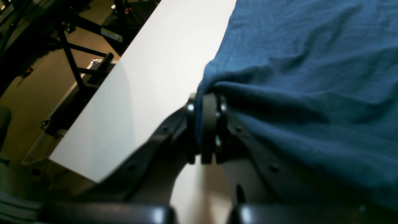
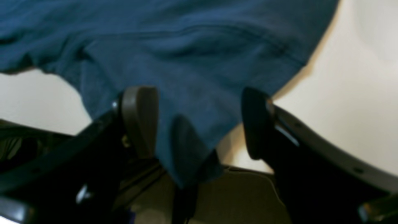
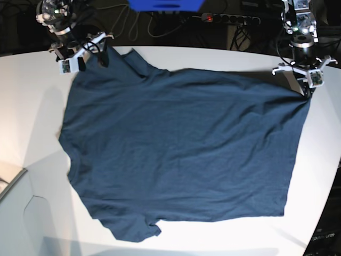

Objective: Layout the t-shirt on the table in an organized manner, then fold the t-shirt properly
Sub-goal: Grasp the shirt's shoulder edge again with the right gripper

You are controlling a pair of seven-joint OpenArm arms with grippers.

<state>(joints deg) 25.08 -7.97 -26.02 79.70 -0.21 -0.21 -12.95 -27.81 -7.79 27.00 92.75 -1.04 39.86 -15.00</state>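
The dark navy t-shirt [image 3: 181, 144] lies spread across the white table [image 3: 32, 106], sleeves toward the left of the base view and hem toward the right. My left gripper [image 3: 307, 92] is at the far hem corner. In the left wrist view it [image 1: 207, 102] is shut on a bunched edge of the t-shirt [image 1: 311, 77]. My right gripper [image 3: 95, 53] is at the far sleeve. In the right wrist view it [image 2: 197, 121] stands open, and a flap of the t-shirt [image 2: 186, 46] hangs loose between its fingers [image 2: 140, 118].
A power strip [image 3: 229, 20] and cables lie behind the table's far edge, beside a blue object [image 3: 165, 4]. The table's straight edge [image 3: 330, 176] runs beyond the hem, with a strip of bare table between. Black frame legs [image 1: 71, 56] stand on the floor past the table edge [image 1: 149, 77].
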